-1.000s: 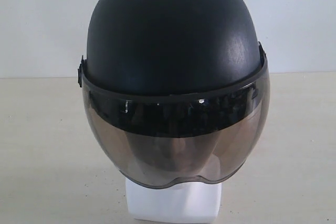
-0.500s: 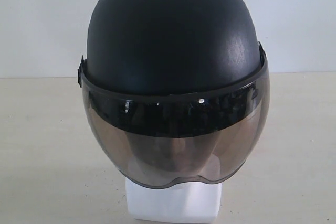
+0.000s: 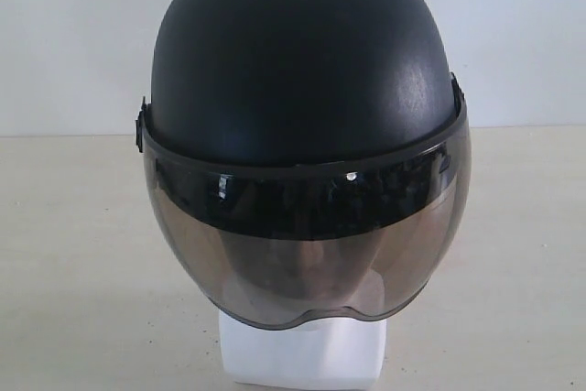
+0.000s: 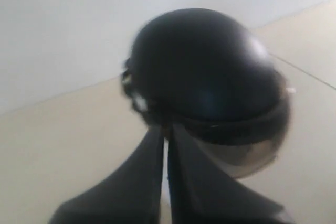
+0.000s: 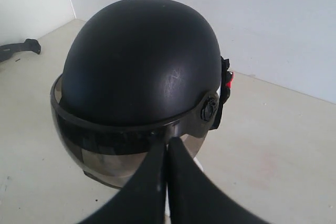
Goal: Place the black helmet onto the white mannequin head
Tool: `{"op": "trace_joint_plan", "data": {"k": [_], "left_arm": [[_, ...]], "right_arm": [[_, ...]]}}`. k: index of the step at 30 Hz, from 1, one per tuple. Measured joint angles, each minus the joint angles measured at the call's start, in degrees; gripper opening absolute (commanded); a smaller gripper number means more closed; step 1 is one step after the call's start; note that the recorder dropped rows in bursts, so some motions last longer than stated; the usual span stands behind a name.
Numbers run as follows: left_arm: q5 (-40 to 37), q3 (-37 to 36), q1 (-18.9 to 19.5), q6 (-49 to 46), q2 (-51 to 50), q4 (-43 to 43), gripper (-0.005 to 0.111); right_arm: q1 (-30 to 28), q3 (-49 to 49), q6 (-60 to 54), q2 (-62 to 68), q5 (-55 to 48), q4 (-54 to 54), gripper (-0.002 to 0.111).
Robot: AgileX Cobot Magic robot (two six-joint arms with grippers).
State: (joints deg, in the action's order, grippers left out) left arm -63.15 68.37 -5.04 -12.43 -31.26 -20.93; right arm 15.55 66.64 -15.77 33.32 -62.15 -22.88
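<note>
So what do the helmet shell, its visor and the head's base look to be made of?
The black helmet shell looks like hard plastic with a matte to satin finish: soft, dull highlights. Its visor seems to be smoky, see-through glossy plastic, since it shows sharp glints and the face behind. The white mannequin head base looks matte white, possibly foam or plastic; I can't tell which.

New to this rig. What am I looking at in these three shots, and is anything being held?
It is a two-armed robot with a camera on each wrist, plus one camera off the arms.

The off-arm view faces the black helmet head-on. It sits on the white mannequin head, of which only the neck base shows below the tinted visor, on a pale table. No arm appears there.

The left wrist view is blurry: the dark wedge in the foreground is the left hand, fingers pressed together, holding nothing. The right wrist view shows the right hand, likewise shut and empty, near the helmet's side pivot.

Nothing is held.
</note>
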Motion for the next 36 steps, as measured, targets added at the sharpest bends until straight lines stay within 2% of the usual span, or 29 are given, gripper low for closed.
{"op": "trace_joint_plan", "data": {"k": [4, 6, 9, 11, 14, 17, 20, 23, 27, 31, 36], "left_arm": [[-4.54, -1.24, 0.0, 32.5, 3.61, 25.37, 0.004], [-5.75, -3.41, 0.0, 43.78, 5.43, 33.63, 0.004], [-4.74, -9.1, 0.0, 50.4, 9.05, 37.6, 0.004], [0.94, -13.92, 0.0, 49.46, 11.45, 35.22, 0.004], [16.84, -23.61, 0.0, 43.67, 14.98, 27.59, 0.004], [36.04, -35.67, 0.0, 36.22, 17.95, 15.31, 0.004], [49.62, -46.37, 0.0, 32.35, 19.93, 2.51, 0.004], [55.29, -53.82, 0.0, 31.29, 21.34, -8.04, 0.004], [57.18, -59.88, 0.0, 29.03, 22.31, -12.14, 0.004], [57.57, -61.77, 0.55, 19.21, 22.45, -12.96, 0.004], [58.11, -61.8, 4.22, 2.97, 23.75, -13.14, 0.004]], "right_arm": [[0.0, 0.0, 0.0, 0.0, 0.0, 0.0, 0.0], [0.0, 0.0, 0.0, 0.0, 0.0, 0.0, 0.0], [0.0, 0.0, 0.0, 0.0, 0.0, 0.0, 0.0], [0.0, 0.0, 0.0, 0.0, 0.0, 0.0, 0.0], [0.0, 0.0, 0.0, 0.0, 0.0, 0.0, 0.0], [0.0, 0.0, 0.0, 0.0, 0.0, -0.12, 0.0], [0.0, 0.0, 0.0, 0.0, 0.0, -0.12, 0.0], [0.0, 0.0, 0.0, 0.0, 0.0, -0.12, 0.0], [0.0, 0.0, 0.0, 0.0, 0.0, -0.12, 0.0], [0.0, 0.0, 0.0, 0.0, 0.0, -0.12, 0.0], [0.0, 0.0, 0.0, 0.0, 0.0, -0.24, 0.0]]}}
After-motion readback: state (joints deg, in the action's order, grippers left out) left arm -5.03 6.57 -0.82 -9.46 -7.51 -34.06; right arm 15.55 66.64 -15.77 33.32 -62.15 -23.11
